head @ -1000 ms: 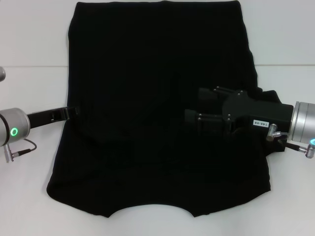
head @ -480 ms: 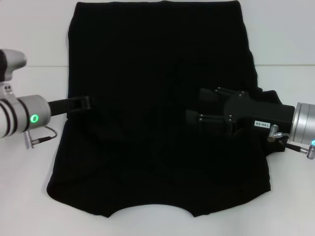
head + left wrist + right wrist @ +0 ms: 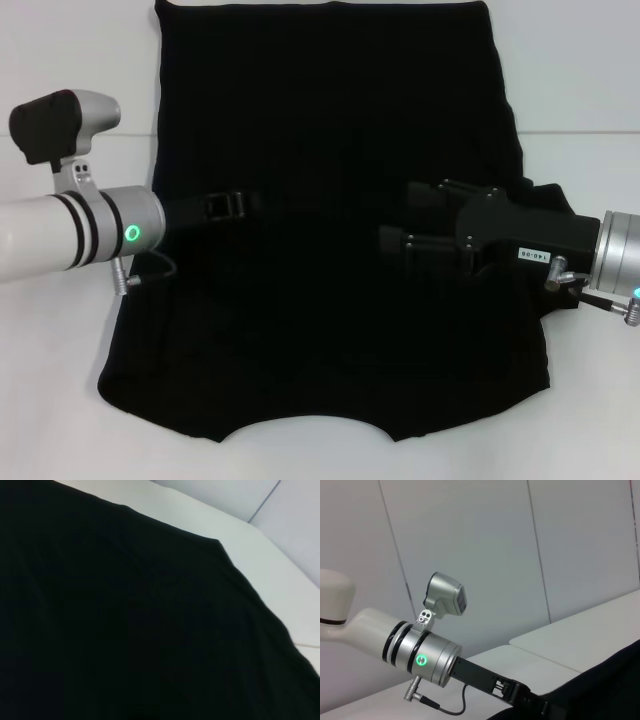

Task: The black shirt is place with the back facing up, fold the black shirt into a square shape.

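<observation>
The black shirt [image 3: 320, 110] lies spread flat on the white table [image 3: 70, 380], plain side up, with the hem at the far side and the curved neckline near me. My left gripper [image 3: 245, 203] reaches in from the left, low over the shirt's left half, and its tips are lost against the black cloth. It also shows in the right wrist view [image 3: 517, 692], ending at a cloth edge. The left wrist view shows only shirt [image 3: 125, 630], table and some pale wall. My right gripper [image 3: 392, 213] hangs above the shirt's right half, its two fingers spread apart and pointing left.
The white table shows on both sides of the shirt and along the near edge [image 3: 50, 440]. A seam line crosses the table at the far side [image 3: 580, 133]. A pale panelled wall [image 3: 485, 555] stands behind the left arm.
My left arm has swung in to the right, from the shirt's left edge to well over its left half. The right arm has not moved.
</observation>
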